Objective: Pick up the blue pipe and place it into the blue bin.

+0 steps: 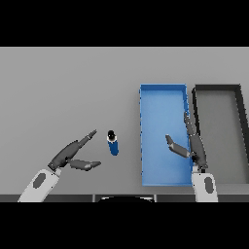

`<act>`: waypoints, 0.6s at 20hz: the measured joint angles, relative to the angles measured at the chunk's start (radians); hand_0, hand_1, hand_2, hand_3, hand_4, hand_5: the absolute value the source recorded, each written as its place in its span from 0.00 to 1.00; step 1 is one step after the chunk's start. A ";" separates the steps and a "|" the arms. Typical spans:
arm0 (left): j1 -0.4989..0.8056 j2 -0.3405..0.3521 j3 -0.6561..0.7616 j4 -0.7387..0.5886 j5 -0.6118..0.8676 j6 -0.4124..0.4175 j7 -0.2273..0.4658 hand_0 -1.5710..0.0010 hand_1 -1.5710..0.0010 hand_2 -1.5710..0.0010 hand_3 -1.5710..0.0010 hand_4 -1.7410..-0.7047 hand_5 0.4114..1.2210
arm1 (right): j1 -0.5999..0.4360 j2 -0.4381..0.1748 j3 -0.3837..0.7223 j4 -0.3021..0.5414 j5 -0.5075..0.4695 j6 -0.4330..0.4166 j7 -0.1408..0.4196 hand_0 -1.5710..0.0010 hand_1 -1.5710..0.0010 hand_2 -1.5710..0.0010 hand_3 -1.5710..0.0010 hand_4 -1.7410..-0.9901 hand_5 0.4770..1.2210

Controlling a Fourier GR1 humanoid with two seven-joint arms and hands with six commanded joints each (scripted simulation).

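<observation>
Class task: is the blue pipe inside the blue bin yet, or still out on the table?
Out. The blue pipe stands on the grey table, left of the blue bin, beside the open left hand.

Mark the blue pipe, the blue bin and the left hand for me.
blue pipe point(113, 145): head view, on its blue body.
blue bin point(163, 86): head view, on its far rim.
left hand point(69, 152): head view, on the palm.

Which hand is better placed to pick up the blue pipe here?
Probably the left. The left hand lies open just beside the blue pipe, thumb and fingers spread toward it. The right hand hangs over the blue bin's right edge, farther off.
</observation>
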 measured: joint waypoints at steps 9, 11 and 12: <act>-0.112 -0.209 -0.061 0.167 -0.075 0.050 -0.024 1.00 1.00 1.00 1.00 0.59 0.06 | 0.024 0.000 0.000 -0.011 -0.001 0.006 -0.017 1.00 1.00 1.00 1.00 0.71 0.21; -0.148 -0.238 -0.066 0.215 -0.088 0.047 -0.039 1.00 1.00 1.00 1.00 0.62 0.05 | 0.030 0.000 -0.005 -0.011 -0.008 0.007 -0.025 1.00 1.00 1.00 1.00 0.70 0.22; -0.148 -0.247 -0.079 0.227 -0.111 0.057 -0.040 1.00 1.00 1.00 1.00 0.64 0.03 | 0.027 0.000 -0.007 0.003 -0.004 0.004 -0.030 1.00 1.00 1.00 1.00 0.69 0.22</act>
